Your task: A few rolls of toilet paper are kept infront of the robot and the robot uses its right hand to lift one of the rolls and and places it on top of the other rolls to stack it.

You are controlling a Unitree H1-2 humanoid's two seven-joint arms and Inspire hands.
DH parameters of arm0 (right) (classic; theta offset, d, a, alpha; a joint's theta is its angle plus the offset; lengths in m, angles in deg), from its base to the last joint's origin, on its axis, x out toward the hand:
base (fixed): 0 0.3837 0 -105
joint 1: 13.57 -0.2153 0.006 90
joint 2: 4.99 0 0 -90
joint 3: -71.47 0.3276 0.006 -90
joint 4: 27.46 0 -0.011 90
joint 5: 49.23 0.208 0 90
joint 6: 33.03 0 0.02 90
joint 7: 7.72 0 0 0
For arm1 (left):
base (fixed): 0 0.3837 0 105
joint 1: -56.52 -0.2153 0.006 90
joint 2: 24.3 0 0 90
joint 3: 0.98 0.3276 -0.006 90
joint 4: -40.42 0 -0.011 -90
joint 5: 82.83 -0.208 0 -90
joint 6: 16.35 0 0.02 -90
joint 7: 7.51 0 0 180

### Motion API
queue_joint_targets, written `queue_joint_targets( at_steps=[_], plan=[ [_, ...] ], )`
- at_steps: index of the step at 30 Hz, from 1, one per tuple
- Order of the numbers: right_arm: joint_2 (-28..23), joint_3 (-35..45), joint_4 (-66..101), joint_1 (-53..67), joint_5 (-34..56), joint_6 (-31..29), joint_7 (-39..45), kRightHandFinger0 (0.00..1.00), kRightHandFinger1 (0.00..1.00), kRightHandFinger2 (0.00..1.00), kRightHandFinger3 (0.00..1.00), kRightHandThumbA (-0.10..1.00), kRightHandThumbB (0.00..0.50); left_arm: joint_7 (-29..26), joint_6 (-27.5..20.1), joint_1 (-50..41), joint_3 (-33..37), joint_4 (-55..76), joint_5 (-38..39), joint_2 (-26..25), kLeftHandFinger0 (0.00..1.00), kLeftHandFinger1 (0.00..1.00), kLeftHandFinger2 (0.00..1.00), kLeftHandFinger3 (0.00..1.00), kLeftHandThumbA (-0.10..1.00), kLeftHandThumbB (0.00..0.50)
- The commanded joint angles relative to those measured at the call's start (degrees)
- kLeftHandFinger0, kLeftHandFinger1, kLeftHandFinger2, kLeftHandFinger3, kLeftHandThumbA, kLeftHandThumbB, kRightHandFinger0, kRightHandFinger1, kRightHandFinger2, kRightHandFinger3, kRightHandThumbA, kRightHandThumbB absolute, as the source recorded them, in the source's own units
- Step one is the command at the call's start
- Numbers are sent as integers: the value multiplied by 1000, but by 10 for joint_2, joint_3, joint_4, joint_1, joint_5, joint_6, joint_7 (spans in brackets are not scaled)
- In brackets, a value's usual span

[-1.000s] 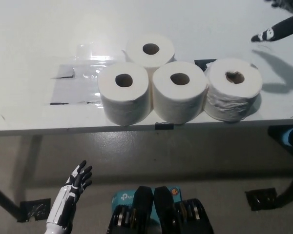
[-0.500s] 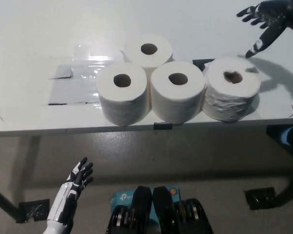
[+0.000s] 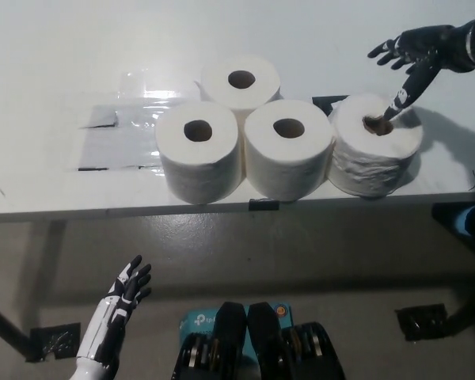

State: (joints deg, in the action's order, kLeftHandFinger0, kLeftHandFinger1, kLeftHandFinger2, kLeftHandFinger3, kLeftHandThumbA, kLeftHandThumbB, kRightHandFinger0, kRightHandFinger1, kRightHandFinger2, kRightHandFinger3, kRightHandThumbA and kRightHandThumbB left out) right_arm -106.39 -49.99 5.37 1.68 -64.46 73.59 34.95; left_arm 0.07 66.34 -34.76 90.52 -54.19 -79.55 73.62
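Several white toilet paper rolls stand upright on the white table [image 3: 55,71]. One roll [image 3: 241,81] is at the back, with a left roll [image 3: 199,150] and a middle roll [image 3: 289,147] touching in front of it. A crinkled right roll [image 3: 377,143] stands next to the middle one. My black right hand [image 3: 416,54] hovers open above the right roll, fingers spread, one long finger [image 3: 401,93] pointing down at the roll's core hole. My white left hand [image 3: 119,305] rests open below the table edge at lower left.
Clear plastic film with black tape [image 3: 123,131] lies on the table left of the rolls. The table's front edge [image 3: 222,209] runs just before the rolls. Below are grey floor, black tape marks [image 3: 421,321] and a blue box [image 3: 202,322].
My right hand has come in from the upper right, moving left and down until its finger reaches over the right roll's core. The rolls and left hand stay put.
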Motion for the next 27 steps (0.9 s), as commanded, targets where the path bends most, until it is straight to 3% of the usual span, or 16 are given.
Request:
queue_joint_targets(
  at_steps=[1, 4, 11, 18, 27],
  plan=[
    [6, 7, -23, -39, -21, -34, -10, 1000, 1000, 1000, 1000, 974, 311, 10, -18, 4, 1, 18, 4, -5, 1000, 1000, 1000, 1000, 916, 139],
    [11, 7, -44, -44, -26, -44, -8, 1000, 1000, 1000, 1000, 974, 320, 9, -12, 4, -1, 19, 5, -4, 1000, 1000, 1000, 1000, 914, 164],
    [15, 3, -50, -42, -46, -67, -14, 1000, 1000, 1000, 1000, 1000, 292, 11, -18, 4, 0, 17, 5, -4, 1000, 1000, 1000, 1000, 919, 153],
    [23, 10, -65, -43, -52, -79, -23, 1000, 1000, 1000, 1000, 1000, 310, 12, -19, 3, 0, 16, 4, -5, 1000, 1000, 1000, 1000, 923, 159],
    [32, 21, -75, -40, -54, -100, -27, 1000, 1000, 1000, 1000, 1000, 290, 12, -19, 3, 2, 15, 3, -4, 1000, 1000, 1000, 1000, 927, 166]
  ],
)
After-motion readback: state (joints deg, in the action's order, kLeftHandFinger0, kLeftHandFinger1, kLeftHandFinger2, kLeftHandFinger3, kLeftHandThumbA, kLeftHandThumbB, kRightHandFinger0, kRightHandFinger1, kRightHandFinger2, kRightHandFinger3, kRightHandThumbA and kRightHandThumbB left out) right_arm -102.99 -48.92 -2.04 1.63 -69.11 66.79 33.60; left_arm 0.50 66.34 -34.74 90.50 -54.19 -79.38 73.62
